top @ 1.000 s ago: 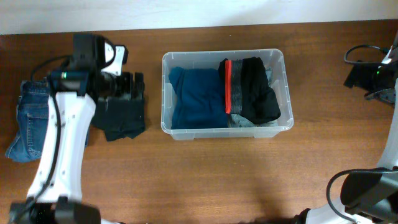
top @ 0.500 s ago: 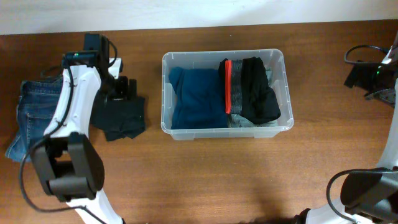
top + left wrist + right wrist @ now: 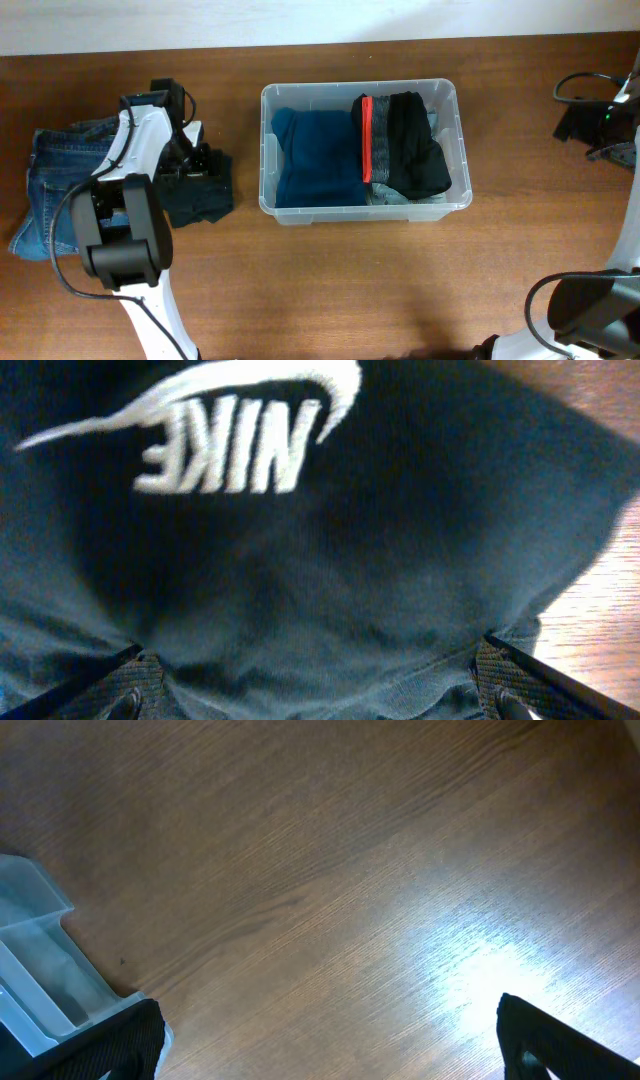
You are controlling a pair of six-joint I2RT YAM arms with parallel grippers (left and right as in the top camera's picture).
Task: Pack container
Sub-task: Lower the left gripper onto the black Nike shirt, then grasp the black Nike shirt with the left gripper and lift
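Note:
The clear container (image 3: pixel 454 100) stands mid-table and holds a blue garment (image 3: pixel 318 158), a black garment with a red band (image 3: pixel 405 145) and some grey cloth. A dark folded garment (image 3: pixel 200 198) with a white NIKE logo (image 3: pixel 225 440) lies left of it. My left gripper (image 3: pixel 196 163) is down on this garment, its fingers (image 3: pixel 125 685) wide apart with cloth between them, open (image 3: pixel 320 700). My right gripper (image 3: pixel 598 122) is at the far right edge, open and empty over bare wood (image 3: pixel 330 1055).
Folded blue jeans (image 3: pixel 48 190) lie at the far left, beside the dark garment. A corner of the container (image 3: pixel 40 970) shows at the left of the right wrist view. A black cable (image 3: pixel 580 82) loops at the back right.
My left arm has swung in and the gripper has come down toward the front onto the dark garment. The right arm and the container have not moved.

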